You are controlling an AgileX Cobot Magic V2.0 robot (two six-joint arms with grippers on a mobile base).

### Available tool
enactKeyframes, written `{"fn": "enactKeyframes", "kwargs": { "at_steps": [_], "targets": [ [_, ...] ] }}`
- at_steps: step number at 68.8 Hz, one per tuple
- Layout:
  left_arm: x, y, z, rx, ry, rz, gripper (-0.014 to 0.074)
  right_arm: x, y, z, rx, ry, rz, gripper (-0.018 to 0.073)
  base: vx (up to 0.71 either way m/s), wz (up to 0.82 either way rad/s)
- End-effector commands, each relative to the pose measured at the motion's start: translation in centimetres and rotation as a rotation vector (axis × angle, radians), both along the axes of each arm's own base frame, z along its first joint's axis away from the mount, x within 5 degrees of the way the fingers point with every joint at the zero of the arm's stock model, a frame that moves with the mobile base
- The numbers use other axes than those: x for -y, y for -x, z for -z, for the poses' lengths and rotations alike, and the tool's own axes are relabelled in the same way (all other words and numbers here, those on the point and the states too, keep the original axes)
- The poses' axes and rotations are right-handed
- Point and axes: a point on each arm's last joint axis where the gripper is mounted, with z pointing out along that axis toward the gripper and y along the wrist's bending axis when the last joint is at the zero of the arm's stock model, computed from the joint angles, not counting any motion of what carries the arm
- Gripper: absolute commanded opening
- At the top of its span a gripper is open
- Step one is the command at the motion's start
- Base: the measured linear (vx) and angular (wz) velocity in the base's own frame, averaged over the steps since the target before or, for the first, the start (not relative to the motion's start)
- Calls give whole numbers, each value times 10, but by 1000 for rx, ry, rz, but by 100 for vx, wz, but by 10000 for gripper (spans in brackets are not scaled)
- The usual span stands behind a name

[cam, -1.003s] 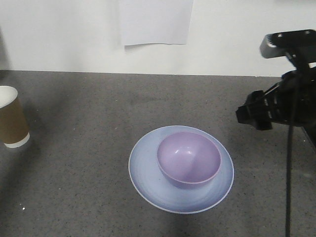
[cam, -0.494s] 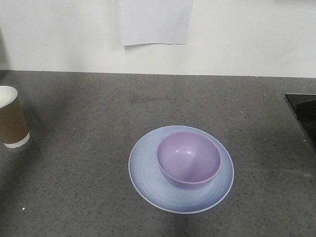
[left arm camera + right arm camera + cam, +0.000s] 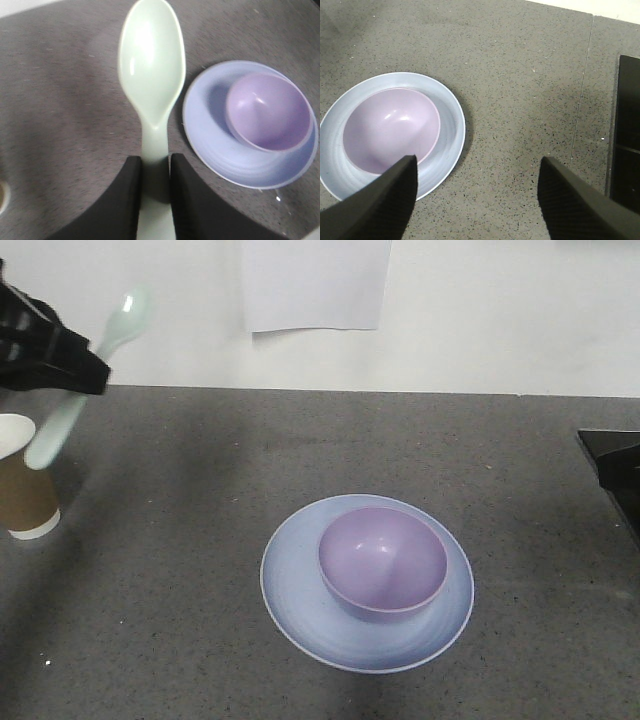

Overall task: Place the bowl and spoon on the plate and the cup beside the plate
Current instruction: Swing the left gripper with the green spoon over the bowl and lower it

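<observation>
Front-facing exterior view: the bowl [image 3: 382, 560] sits upright on the plate [image 3: 300, 590], off-centre toward the plate's far right. The spoon [image 3: 128, 315] is in the air at upper left, tilted with its scoop uppermost and smeared by blur. Its mid-handle is hidden behind the left gripper [image 3: 80, 368], a dark mass cut off by the frame edge. The handle's lower end overlaps the rim of the cup [image 3: 25, 500]; contact cannot be determined. The cup stands upright on the table [image 3: 180, 460], well apart from the plate and partly cut off at the left edge.

Left wrist view: two dark fingers [image 3: 125, 200] clamp the handle from both sides just below the scoop. The handle's end runs out of frame.

Right wrist view: the right gripper [image 3: 477, 200] shows fingertips only, spread wide with nothing between them. One tip covers part of the plate's near rim. A black object [image 3: 627, 125] at the right edge is cropped and unidentifiable. A white sheet [image 3: 315, 285] on the wall is cropped at the top.
</observation>
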Motion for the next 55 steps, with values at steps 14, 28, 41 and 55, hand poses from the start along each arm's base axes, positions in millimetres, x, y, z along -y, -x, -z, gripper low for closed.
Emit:
{"fn": "enactKeyframes", "kwargs": {
  "at_steps": [14,28,41,55],
  "targets": [
    [81,-6,29,-85,-3,267,-8,1,-1,-11,82,-12,4,501,0,0],
    [127,-12,67,-185,-54,378,-8,1,-1,-11,82,-13,3,501,0,0],
    [157,-19,94,-207,-75,427,-6,1,-1,-11,82,-13,3,501,0,0],
    [172,-24,104,-167,-52,426,0,1,-1,-11,81,-15,3,501,0,0]
  ]
}}
